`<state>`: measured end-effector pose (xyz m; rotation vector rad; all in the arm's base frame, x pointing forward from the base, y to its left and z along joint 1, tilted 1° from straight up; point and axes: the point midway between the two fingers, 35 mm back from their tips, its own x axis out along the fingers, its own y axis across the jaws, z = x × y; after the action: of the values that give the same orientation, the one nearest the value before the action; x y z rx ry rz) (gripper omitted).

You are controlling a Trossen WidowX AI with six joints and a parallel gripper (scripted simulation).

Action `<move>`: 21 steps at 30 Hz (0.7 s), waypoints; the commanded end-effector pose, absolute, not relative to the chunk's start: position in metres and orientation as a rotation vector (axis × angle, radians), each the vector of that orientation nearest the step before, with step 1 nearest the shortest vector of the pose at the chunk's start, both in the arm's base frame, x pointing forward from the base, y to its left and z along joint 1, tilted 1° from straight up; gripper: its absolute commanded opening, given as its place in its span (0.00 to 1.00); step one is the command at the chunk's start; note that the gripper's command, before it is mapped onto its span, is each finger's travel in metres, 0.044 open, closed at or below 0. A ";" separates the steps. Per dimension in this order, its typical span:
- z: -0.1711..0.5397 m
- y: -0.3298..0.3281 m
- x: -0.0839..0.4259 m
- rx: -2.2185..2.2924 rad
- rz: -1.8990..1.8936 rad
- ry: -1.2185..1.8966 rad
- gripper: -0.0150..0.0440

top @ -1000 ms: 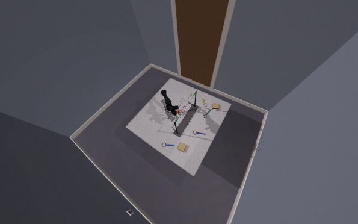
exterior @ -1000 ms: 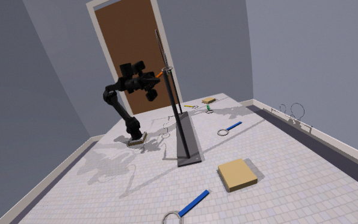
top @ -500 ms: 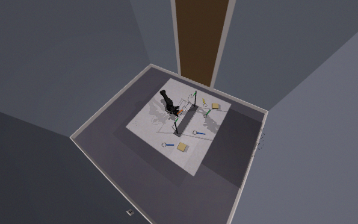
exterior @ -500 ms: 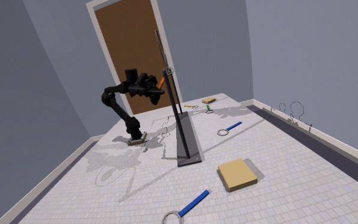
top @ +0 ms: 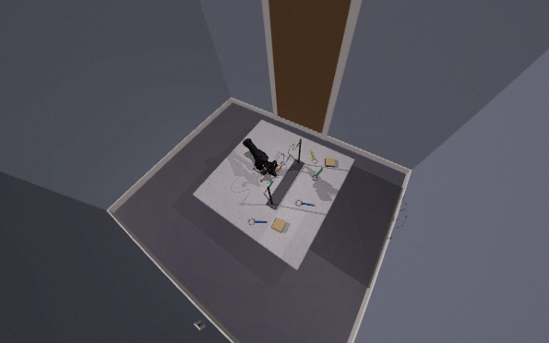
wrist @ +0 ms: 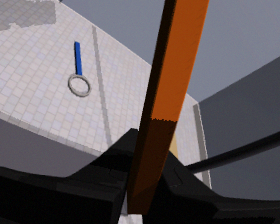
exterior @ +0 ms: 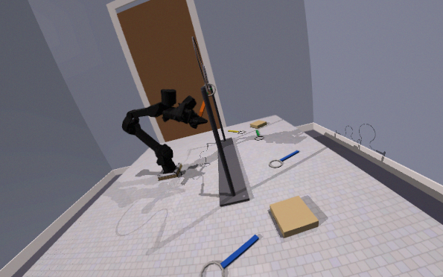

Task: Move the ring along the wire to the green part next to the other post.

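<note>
grey walls stand around the white table [top: 228, 194] [exterior: 132, 223] [wrist: 36, 65]. my gripper [top: 276, 174] [exterior: 206, 121] [wrist: 139, 136] is squeezing the orange handle [top: 278, 170] [exterior: 202, 109] [wrist: 176, 65]. its ring [exterior: 214, 90] is up high, partway along the wire between the two posts.

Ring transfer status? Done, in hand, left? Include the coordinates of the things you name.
Done so far: the orange handle [top: 279, 170] [exterior: 202, 109] [wrist: 177, 60] is picked up, and its ring [exterior: 214, 90] appears up partway along the wire between the posts.
In hand: jaws shut on the handle.
Left: move the ring on to the green by the other post, open, back away. Whether the wire passes through the ring, I can't tell.
</note>
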<state>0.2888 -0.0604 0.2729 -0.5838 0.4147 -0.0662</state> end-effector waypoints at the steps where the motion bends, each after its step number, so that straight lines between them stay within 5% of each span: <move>1: 0.266 -0.048 0.286 -0.500 -0.048 0.427 0.00; 21: 0.249 0.011 0.277 -0.163 0.043 0.472 0.00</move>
<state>0.2785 0.0054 0.2498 -0.1958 0.4685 0.0395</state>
